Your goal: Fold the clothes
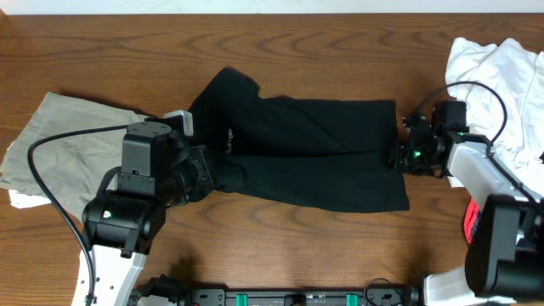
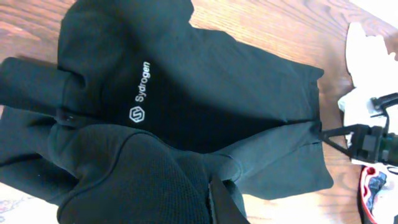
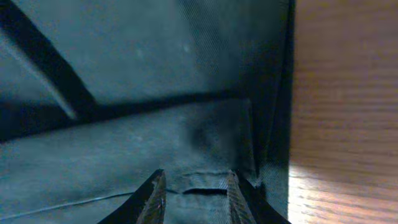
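Observation:
The black shirt (image 1: 306, 144) lies lengthwise across the middle of the table, with its white chest logo (image 1: 228, 143) near the left end. My left gripper (image 1: 202, 172) is at the shirt's lower left, and bunched fabric covers its jaws in the left wrist view (image 2: 214, 205). It looks shut on the shirt (image 2: 205, 87). My right gripper (image 1: 398, 157) is at the shirt's right edge. In the right wrist view (image 3: 193, 193) its fingers are part open around the hem of the shirt (image 3: 155, 93), and the fabric is not pulled taut.
A khaki garment (image 1: 51, 136) lies at the far left with a bit of white cloth (image 1: 21, 200) under it. A white garment (image 1: 501, 68) is heaped at the back right. A red item (image 1: 467, 223) sits by the right arm's base.

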Motion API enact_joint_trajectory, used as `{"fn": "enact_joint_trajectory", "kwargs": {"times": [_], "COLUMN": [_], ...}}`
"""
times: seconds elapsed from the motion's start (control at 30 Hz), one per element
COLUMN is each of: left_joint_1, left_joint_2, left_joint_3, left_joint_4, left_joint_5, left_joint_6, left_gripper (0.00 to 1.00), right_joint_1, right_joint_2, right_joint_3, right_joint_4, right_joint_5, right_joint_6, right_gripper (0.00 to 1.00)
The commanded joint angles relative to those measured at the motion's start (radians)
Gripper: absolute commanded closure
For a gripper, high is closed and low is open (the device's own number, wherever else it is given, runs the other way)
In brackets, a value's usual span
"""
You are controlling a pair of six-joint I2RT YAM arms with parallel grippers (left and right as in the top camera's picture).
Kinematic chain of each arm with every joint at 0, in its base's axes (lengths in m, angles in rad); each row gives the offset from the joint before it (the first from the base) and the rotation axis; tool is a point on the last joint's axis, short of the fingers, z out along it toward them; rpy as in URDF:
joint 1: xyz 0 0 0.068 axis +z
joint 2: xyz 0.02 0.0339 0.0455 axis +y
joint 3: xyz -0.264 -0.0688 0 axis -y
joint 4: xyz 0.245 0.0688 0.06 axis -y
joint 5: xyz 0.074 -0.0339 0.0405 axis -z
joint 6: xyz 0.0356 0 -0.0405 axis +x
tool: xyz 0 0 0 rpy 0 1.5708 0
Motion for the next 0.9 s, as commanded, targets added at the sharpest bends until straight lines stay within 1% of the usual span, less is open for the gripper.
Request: {"fn": "enact_joint_trajectory", "kwargs": {"times": [0.0,0.23,0.4,0.73,0.87], "left_joint_1": [0.005,0.005,0.005,0.005,0.005], "left_joint_2": [-0.014,-0.014,-0.014,-0.014,-0.014], "left_joint_3": [0.003,0.003,0.003,0.003,0.003], "left_joint_4": [0.01,0.011,0.01,0.01,0.01], "left_joint_5": [-0.029,-0.029,-0.029,-0.028,-0.028], "left_joint_6": [-0.002,-0.002,-0.002,-0.002,-0.002], "left_gripper": [0.94,0.94,0.94,0.94,0.94], "right_joint_1": [0.008,0.007,-0.002,-0.021,-0.037], "right_joint_2": [0.037,0.057,0.057,0.056,0.056], "right_joint_3": [-0.008,-0.008,-0.008,0.006,0.036], "right_joint_4": [-0.002,-0.001,-0.033,-0.05,-0.089], "right_joint_5": [-0.023,-0.021,0.069,0.068,0.067], "right_joint_6": [-0.002,-0.006,-0.005,-0.018,-0.025], "right_gripper": [0.69,0.67,0.66,0.66,0.66]}}
